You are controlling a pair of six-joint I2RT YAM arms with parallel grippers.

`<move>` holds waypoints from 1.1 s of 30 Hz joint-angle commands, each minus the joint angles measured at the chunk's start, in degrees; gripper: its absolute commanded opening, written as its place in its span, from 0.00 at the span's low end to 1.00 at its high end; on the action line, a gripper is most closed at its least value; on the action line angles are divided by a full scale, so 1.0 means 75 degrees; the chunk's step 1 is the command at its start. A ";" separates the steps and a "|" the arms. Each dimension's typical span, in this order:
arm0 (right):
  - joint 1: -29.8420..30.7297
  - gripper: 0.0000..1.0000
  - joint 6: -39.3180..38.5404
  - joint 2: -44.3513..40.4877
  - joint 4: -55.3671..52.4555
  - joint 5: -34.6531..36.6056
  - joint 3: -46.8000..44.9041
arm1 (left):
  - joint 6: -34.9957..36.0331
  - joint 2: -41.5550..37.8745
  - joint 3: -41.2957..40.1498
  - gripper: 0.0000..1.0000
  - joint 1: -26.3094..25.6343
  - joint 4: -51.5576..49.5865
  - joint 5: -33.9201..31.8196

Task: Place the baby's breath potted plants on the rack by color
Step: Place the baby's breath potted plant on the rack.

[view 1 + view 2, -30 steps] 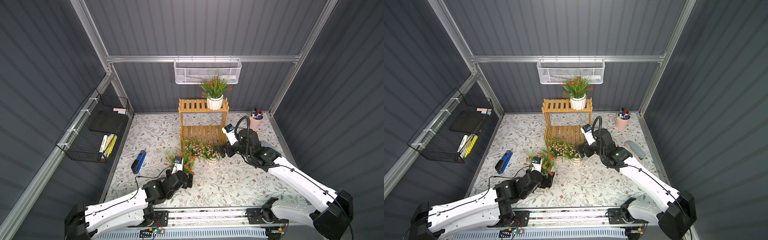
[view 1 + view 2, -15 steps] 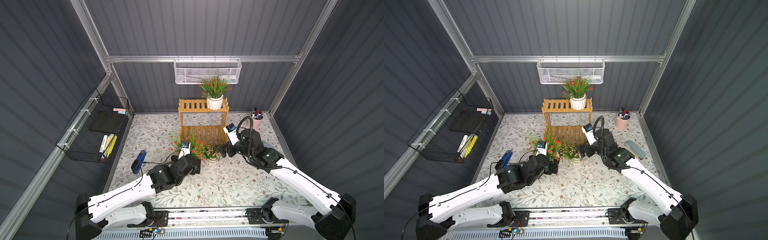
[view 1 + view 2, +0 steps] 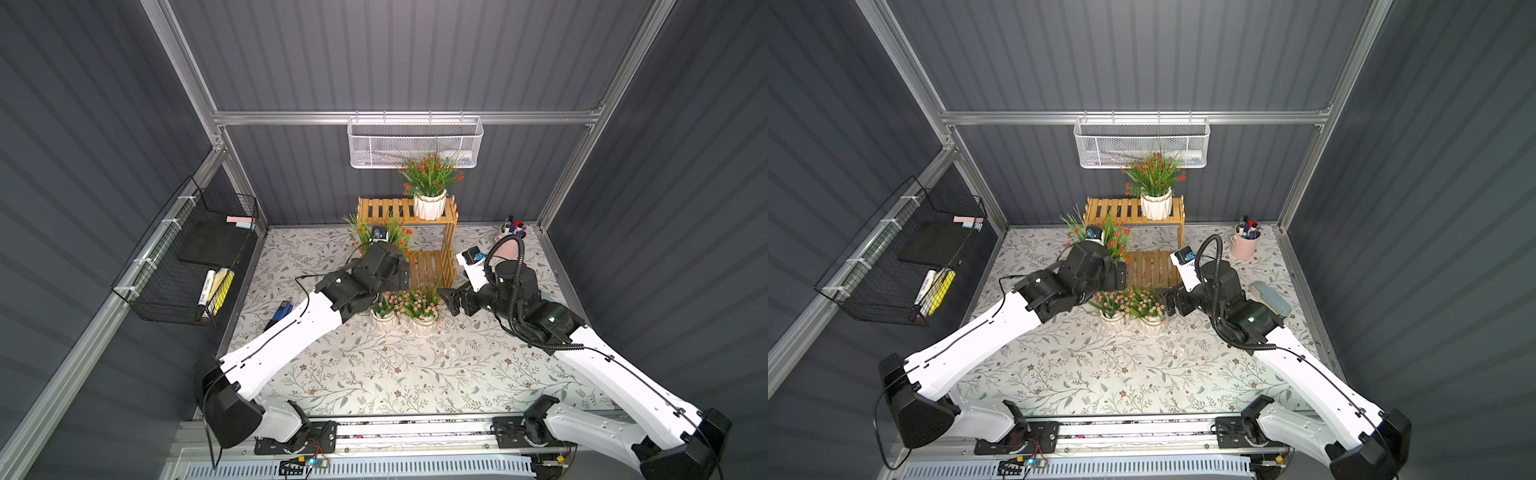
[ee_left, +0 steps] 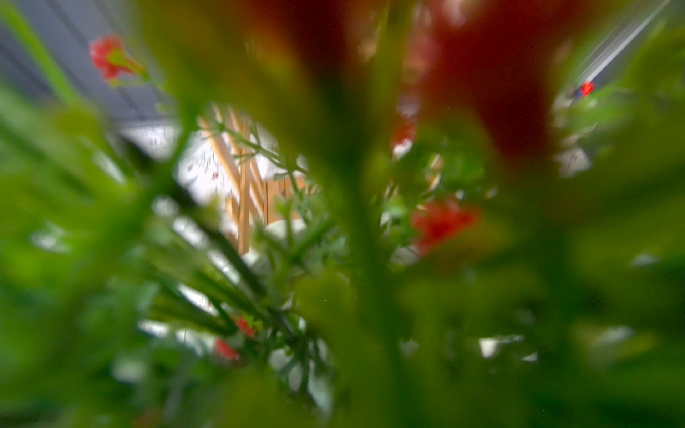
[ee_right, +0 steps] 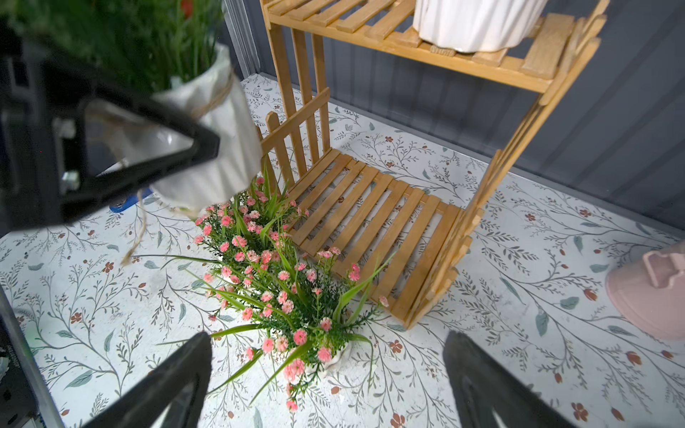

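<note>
A floral-print mat (image 3: 395, 374) covers the tabletop. A pink cup of pens (image 3: 1245, 245) stands at its far right corner. A pale blue-grey oblong object (image 3: 1268, 297) lies by its right edge and a blue stapler (image 3: 279, 313) near its left edge. A white mesh basket (image 3: 415, 143) hangs above its far edge. A black wire basket (image 3: 158, 299) holding markers (image 3: 216, 286) hangs beyond its left edge.

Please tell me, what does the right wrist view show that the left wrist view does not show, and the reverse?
Only the right wrist view: two pink plants standing on the table beside the rack's bare lower tier, and the held red plant's white pot in the left gripper. Only the left wrist view: that plant's blurred leaves and red blossoms, filling the picture. Both: the rack's wooden slats.
</note>
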 commanded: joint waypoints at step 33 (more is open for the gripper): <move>0.0044 0.99 0.0471 -0.0313 -0.1189 -0.0467 0.0047 | 0.2371 0.5435 0.8172 0.70 0.2494 -0.0560 0.2291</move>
